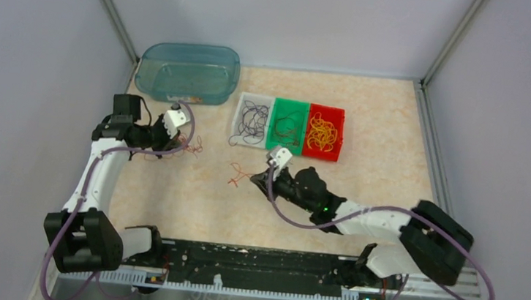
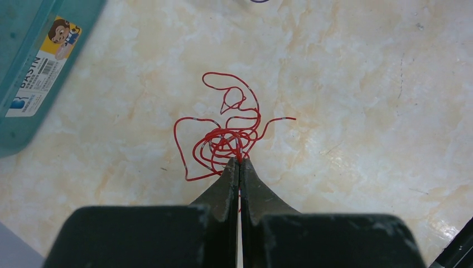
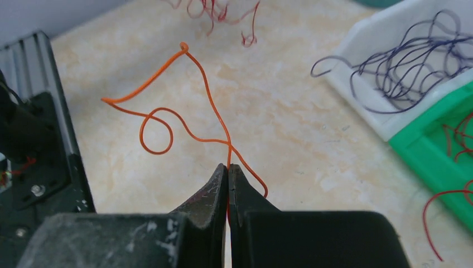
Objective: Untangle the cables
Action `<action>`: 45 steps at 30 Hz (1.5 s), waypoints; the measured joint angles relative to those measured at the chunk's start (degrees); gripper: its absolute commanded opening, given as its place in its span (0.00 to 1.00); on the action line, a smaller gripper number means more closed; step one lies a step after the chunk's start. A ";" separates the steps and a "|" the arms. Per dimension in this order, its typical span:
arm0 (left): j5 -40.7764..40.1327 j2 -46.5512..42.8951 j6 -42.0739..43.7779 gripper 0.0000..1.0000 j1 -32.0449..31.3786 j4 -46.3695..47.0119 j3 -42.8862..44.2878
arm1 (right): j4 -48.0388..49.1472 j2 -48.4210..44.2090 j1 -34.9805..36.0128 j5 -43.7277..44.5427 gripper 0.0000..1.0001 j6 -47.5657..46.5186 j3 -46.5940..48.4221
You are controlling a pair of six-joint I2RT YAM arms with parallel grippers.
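The left claw [image 2: 240, 163] was pressed together on the near edge of a red tangle [image 2: 226, 137] of wire, which hung above the tabletop [image 2: 362, 84] near the blue tub [image 2: 33, 67]. The right claw [image 3: 228, 168] was also pressed together, pinching a single orange wire [image 3: 167, 111] whose loops stood up off the surface, well apart from the tangle. Holding the two lots apart looked deliberate: one arm held up the clump while the other kept a freed strand clear of it, probably bound for the row of bins, which seemed sorted by colour.

The overhead view alone gave the layout: both arms and the white bin [image 1: 253, 96], green bin [image 1: 291, 102] and red bin [image 1: 327, 108] side by side, with yellow wires [image 1: 321, 135] in the last. The strands were too fine there to read either grip. The left wrist view showed the knotted core sitting right at the claw tips. The right wrist view showed that the orange wire was one strand with nothing snagged on it, and that dark wires [image 3: 401, 67] lay in the white bin.
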 measured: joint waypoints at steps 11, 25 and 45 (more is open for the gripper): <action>5.62 -0.20 0.00 0.00 0.00 -1.77 0.00 | -19.78 -27.02 -13.40 2.19 0.00 6.99 3.52; 9.27 -2.23 0.26 0.00 -0.02 -3.41 -0.02 | -38.84 -17.84 -31.91 3.41 0.00 11.87 16.22; 12.31 -3.26 1.77 0.00 -0.33 -6.34 -1.53 | -40.19 10.16 -38.97 13.97 0.00 11.17 31.28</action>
